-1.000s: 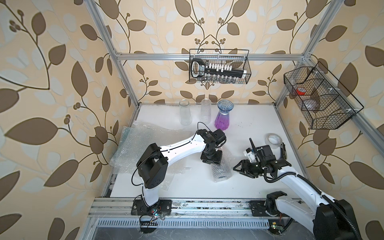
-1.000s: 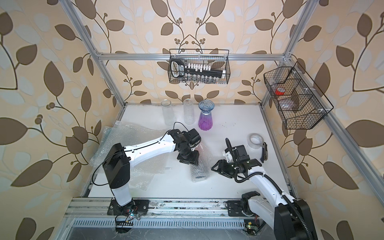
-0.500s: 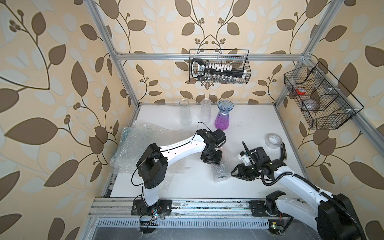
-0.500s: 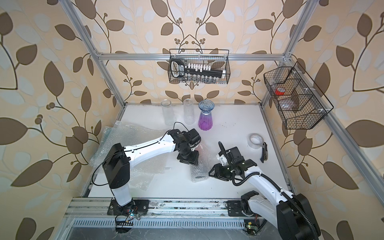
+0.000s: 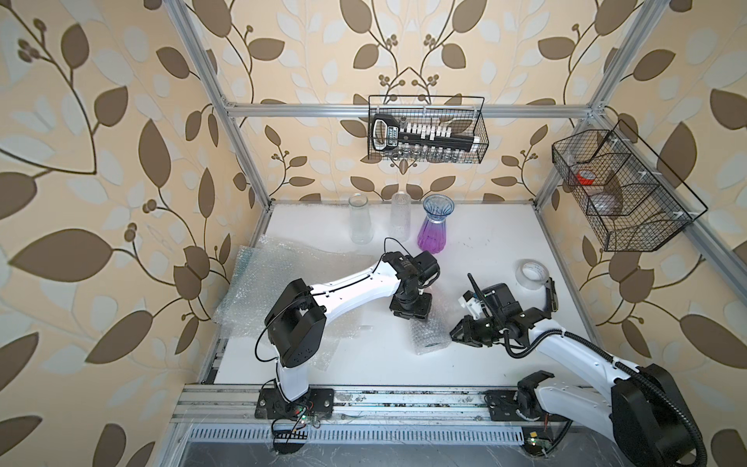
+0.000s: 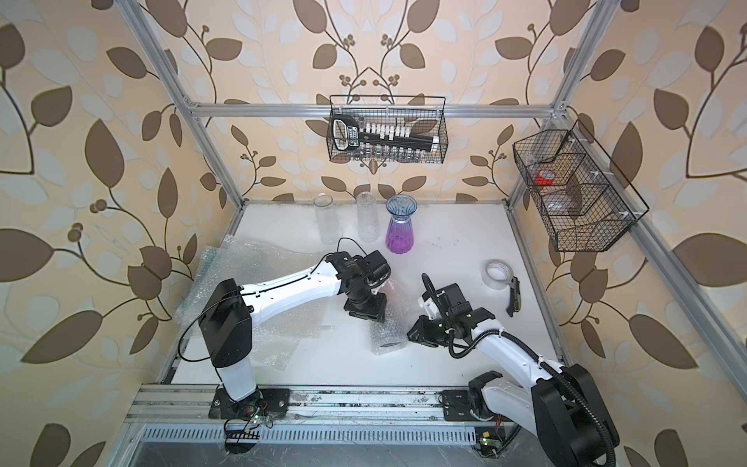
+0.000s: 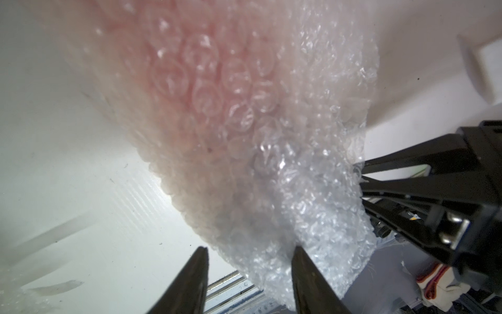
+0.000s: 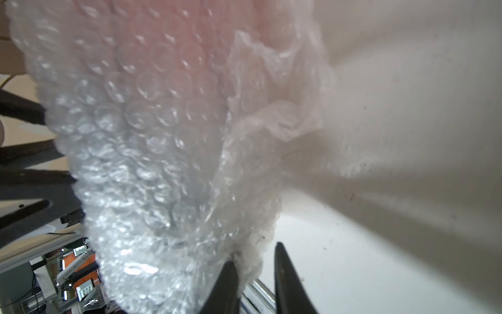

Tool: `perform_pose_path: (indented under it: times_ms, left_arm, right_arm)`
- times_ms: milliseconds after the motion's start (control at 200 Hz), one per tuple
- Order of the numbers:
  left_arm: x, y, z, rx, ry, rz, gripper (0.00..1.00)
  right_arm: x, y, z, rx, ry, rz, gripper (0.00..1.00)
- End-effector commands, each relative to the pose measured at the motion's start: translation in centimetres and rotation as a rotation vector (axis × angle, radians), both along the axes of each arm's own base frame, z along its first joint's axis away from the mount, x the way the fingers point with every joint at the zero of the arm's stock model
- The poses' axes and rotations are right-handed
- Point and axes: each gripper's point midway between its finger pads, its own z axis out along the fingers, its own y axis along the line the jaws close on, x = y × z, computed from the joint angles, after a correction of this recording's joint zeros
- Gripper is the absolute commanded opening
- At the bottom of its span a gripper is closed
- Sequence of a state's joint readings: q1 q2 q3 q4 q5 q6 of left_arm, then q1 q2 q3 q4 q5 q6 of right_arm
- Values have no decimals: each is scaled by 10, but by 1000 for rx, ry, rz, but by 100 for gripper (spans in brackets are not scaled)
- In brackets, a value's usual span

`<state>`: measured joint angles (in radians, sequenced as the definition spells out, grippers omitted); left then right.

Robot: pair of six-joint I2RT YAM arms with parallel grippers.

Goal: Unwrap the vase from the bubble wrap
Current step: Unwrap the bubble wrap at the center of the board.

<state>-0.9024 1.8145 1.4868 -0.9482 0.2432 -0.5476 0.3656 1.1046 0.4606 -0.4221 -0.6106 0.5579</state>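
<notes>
**Work item.** The bubble wrap (image 5: 426,333) bundle lies on the white desk (image 5: 485,238) near the front edge, between the two arms, and is seen in both top views. In the left wrist view a pink tint of the vase (image 7: 190,68) shows through the wrap. Its outline cannot be made out.

**Jaws.**
- The left jaws are pointed down over the rear end of the bundle. Their fingers (image 7: 190,285) are held well apart. An edge of the bundle reaches into the gap, and no pinch is seen.
- The right jaws are set against the bundle's right side. Their fingers (image 8: 225,288) are drawn close together, with a crumpled fringe of wrap at the tips. Whether that fringe is clamped cannot be told.

**Loose material.** Loose sheets (image 5: 275,283) of the same wrap are spread on the left arm's side of the desk.

**Containers.**
- Three vessels are stood in a row at the rear of the desk: a clear glass jar (image 5: 359,220), a tall clear cylinder (image 5: 400,218) and a purple flared vase (image 5: 434,228) with a blue rim.
- A wire basket (image 5: 481,149) is hung on the rear wall. A black tool (image 5: 420,139) with a row of white parts is laid across it, above small clear jars (image 5: 420,155).
- A divided wire basket (image 5: 646,238) is hung on the right wall. A red item (image 5: 584,178) is held in its rear compartment, and a pale round item (image 5: 604,202) in the next one.

**Other items.** A tape roll (image 5: 531,273) is placed on the desk's right side, with a dark tool (image 5: 550,295) just beside it.
</notes>
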Motion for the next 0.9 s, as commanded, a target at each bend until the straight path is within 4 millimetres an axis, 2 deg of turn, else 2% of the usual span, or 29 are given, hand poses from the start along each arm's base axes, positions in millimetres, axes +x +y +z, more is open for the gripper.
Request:
perform_pose_path:
  times_ms: [0,90,190,315,455,595,675,815,895]
  left_arm:
    - [-2,16,19,35,-48,-21,71]
    - [-7,20,26,41,-60,-42,84]
    - [-21,19,29,43,-66,-85,92]
    - [-39,8,23,39,-56,-135,94]
    - [-48,-10,18,-22,-31,-136,92]
    - [-44,-6,4,34,-41,-132,84]
    - [-42,-4,-1,52,-48,-130,75]
    - [-41,0,-9,67,-56,-120,54]
    - [-43,1,-10,61,-54,-118,33]
  right_arm:
    - [11,5,16,17,-74,13,9]
    - [11,6,22,32,-101,19,4]
    - [9,7,26,44,-108,29,0]
    - [8,9,31,52,-125,44,0]
    - [8,12,34,61,-133,53,0]
    - [7,14,36,68,-135,56,0]
    - [7,15,38,73,-139,56,0]
    - [5,14,36,71,-135,45,0]
    - [4,13,35,72,-130,37,0]
